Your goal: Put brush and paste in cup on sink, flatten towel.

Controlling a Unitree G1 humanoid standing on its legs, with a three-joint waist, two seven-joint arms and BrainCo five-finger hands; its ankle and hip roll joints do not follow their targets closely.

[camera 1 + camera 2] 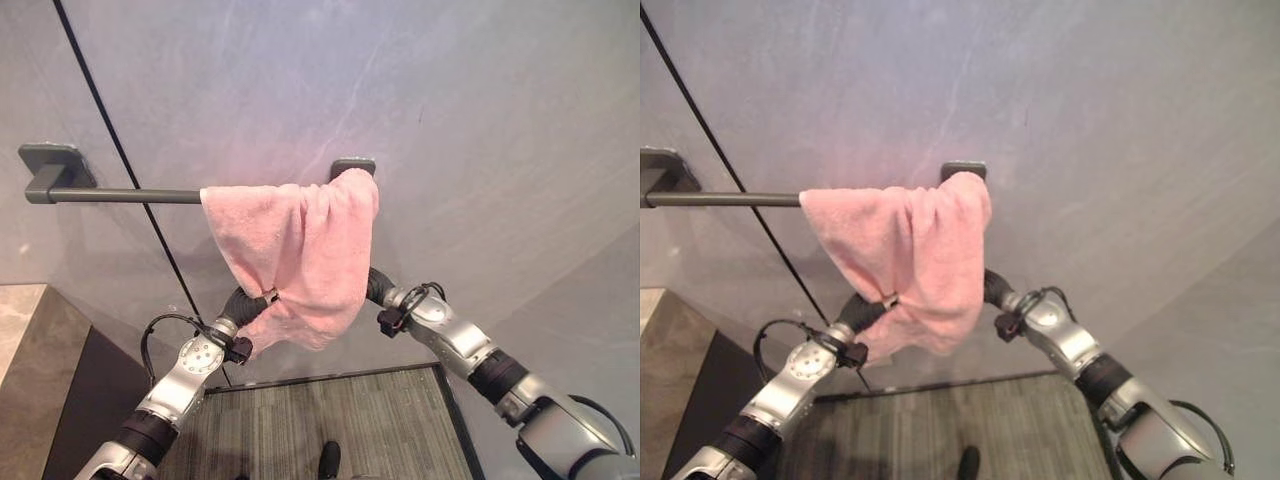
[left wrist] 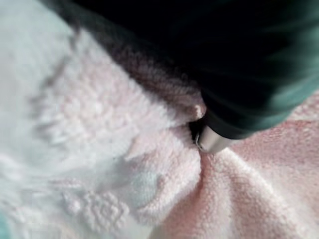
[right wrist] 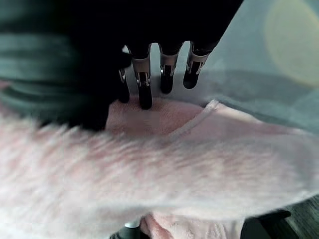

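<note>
I see the pink towel (image 1: 295, 255) bunched over the right end of the wall rail (image 1: 125, 195). My left hand (image 1: 248, 302) reaches up from below, fingers buried in its lower edge, pinching it. My right hand (image 3: 159, 64) is behind the towel, fingers straight, tips at the cloth.

Towel (image 1: 295, 250) over rail's (image 1: 130, 195) right end

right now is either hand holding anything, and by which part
The left hand pinches the pink towel near its lower left edge. The right hand reaches behind the towel's right side with straight fingers, not clearly gripping.
</note>
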